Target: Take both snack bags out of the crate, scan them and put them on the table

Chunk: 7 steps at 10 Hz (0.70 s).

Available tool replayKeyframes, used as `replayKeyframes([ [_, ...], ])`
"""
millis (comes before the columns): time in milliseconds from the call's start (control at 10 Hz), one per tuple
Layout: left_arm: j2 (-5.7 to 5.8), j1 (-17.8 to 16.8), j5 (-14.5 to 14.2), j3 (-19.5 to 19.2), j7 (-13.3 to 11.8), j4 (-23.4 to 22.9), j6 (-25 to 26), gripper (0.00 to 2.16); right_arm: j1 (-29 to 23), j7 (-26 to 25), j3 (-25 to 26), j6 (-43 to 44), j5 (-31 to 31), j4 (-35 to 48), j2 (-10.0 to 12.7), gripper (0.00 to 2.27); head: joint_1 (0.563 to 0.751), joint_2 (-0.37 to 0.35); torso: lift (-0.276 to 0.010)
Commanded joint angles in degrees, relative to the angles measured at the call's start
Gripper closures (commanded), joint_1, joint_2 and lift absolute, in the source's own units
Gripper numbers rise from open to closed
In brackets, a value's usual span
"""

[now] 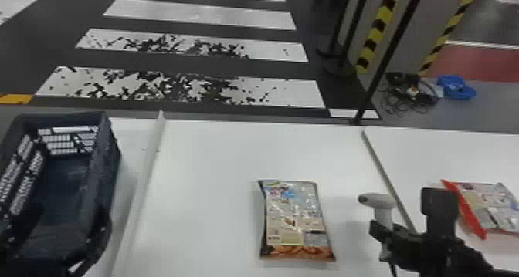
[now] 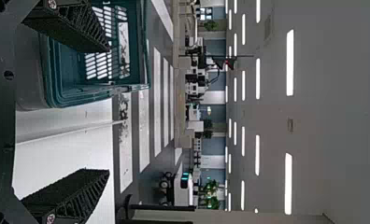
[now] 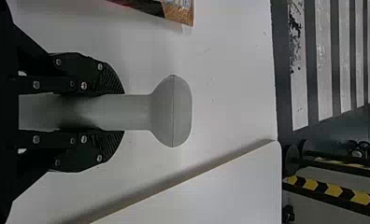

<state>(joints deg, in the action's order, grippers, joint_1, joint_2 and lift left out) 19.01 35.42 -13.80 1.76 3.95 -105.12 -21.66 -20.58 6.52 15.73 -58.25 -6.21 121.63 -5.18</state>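
Pale grey plastic sits in your right gripper (image 3: 123, 112), its two fingers closed in on either side of the scanner (image 3: 173, 112) by the handle. In the head view, the scanner's nose points roughly towards the nearer snack bag (image 1: 293, 218), which lies flat on the white table (image 1: 216, 156), printed face up; the second bag (image 1: 494, 208) lies past the right-hand seam (image 1: 380, 166), so both are out of the crate (image 1: 110, 152). Scanning the nearer one looks like the step in hand. Keep that grip snug, bring the nose over the bag and tilt it squarely at the code; glossy film may throw glare, so change the angle if it won't read. Your left gripper (image 2: 109, 110) is spread wide with nothing between its fingers, ready to steady or shift the bag. Expect the bag to be soft and crinkly, with crimped ends that slide easily on the smooth top. The scanner's handle is straight and slim beneath a rounded head; the crate is rigid, with slotted walls, and your finger pads are coarsely ribbed.
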Motion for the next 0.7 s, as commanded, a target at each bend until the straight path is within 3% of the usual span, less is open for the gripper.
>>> replayKeyframes([
  [0,-0.02,0.0,0.0,0.0,0.0,0.0,0.0,0.07,-1.6,-0.2,-1.7,-4.8,0.0,4.4,0.4,2.25,0.695,-0.115,-0.092],
  [600,-0.11,0.0,0.1,0.0,0.0,0.0,0.0,0.07,-4.2,-0.2,-8.6,-13.3,-0.1,12.7,1.9,2.25,0.695,0.014,-0.092],
])
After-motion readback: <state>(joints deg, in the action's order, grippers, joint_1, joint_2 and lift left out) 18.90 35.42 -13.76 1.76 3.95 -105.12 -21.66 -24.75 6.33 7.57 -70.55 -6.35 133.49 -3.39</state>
